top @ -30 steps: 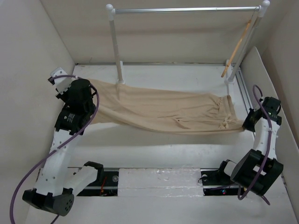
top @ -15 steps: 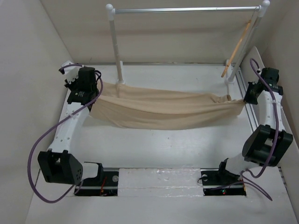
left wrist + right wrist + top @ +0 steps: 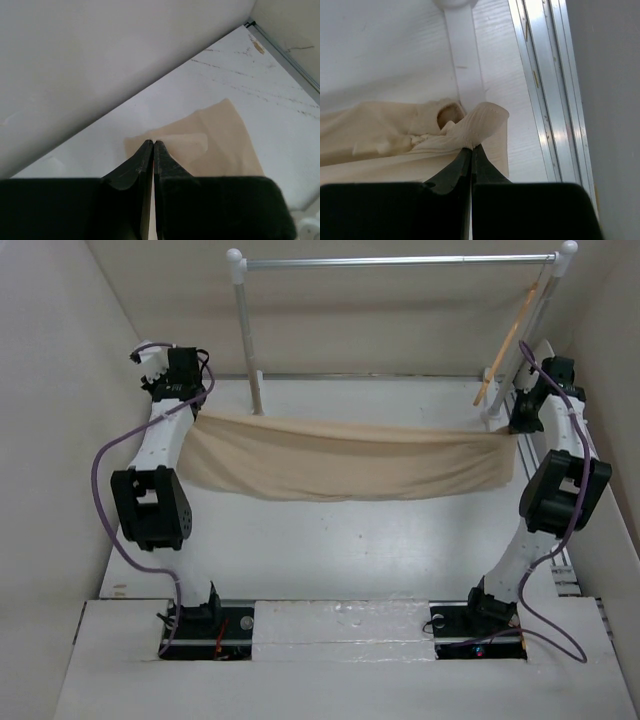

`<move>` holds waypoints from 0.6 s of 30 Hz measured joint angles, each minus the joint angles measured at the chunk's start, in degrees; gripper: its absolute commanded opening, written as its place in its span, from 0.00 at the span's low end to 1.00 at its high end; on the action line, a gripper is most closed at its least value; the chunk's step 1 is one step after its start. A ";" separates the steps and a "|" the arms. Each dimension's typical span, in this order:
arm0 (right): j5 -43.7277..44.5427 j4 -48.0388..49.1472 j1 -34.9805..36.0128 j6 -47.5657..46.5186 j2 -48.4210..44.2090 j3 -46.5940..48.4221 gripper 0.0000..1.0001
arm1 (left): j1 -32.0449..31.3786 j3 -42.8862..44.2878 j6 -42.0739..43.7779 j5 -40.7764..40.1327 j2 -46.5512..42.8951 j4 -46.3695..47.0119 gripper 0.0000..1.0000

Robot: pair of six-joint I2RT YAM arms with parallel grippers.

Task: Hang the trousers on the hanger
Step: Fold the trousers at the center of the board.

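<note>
The beige trousers [image 3: 345, 460] hang stretched in the air between both grippers, sagging in the middle above the table. My left gripper [image 3: 193, 412] is shut on the leg end at the left; in the left wrist view [image 3: 153, 142] the cloth [image 3: 220, 135] shows past the closed jaws. My right gripper [image 3: 515, 428] is shut on the ribbed waistband at the right; the right wrist view [image 3: 471, 146] shows the waistband [image 3: 480, 122] pinched. The wooden hanger [image 3: 512, 340] hangs slanted on the rail at the far right, behind the right gripper.
A white-posted rack with a silver rail [image 3: 400, 260] stands at the back; its left post [image 3: 246, 340] is behind the trousers. The right post base [image 3: 462, 45] and a metal track [image 3: 550, 90] lie near the right gripper. Walls enclose the left and right sides.
The left arm has come down and both arms have moved toward the back, pulling the trousers into a taut band.
</note>
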 measured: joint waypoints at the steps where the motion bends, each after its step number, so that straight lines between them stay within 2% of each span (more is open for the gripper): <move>1: -0.48 0.09 0.02 0.00 1.46 1.51 0.00 | 0.68 1.73 0.15 0.35 2.38 -0.20 0.00; 5: -2.62 1.09 0.37 0.22 7.21 5.70 0.00 | 2.10 8.96 1.25 1.64 10.99 -0.57 0.00; 7: -3.61 2.08 0.52 0.57 9.90 7.06 0.09 | 2.03 12.66 2.29 2.82 14.97 -0.76 0.02; 8: -4.02 2.47 0.76 0.79 11.15 7.52 0.13 | 1.88 15.30 2.93 3.52 17.14 -0.92 0.22; 10: -4.92 3.13 1.18 1.11 13.55 8.50 0.25 | 1.66 20.17 4.42 5.49 21.20 -0.81 0.52; 11: -5.22 3.43 1.27 1.33 14.51 8.81 0.42 | 1.49 22.10 4.94 6.40 22.80 -0.76 0.87; 12: -5.38 3.58 1.42 1.64 15.21 8.94 0.48 | 1.40 23.21 5.64 7.19 23.78 -0.72 0.99; 13: -5.77 3.74 1.57 1.55 15.65 8.96 0.53 | 1.33 23.65 5.51 8.00 24.41 -0.70 0.99; 14: -6.10 3.80 1.60 1.49 15.89 8.94 0.66 | 1.27 23.65 5.53 8.50 24.50 -1.11 0.99; 16: -6.60 5.20 1.68 1.60 15.26 7.85 0.80 | 1.16 22.23 5.66 8.98 23.80 -0.90 0.99; 18: -7.26 7.10 1.68 1.53 12.72 4.50 0.86 | 1.33 16.76 5.05 10.14 20.33 -0.48 0.95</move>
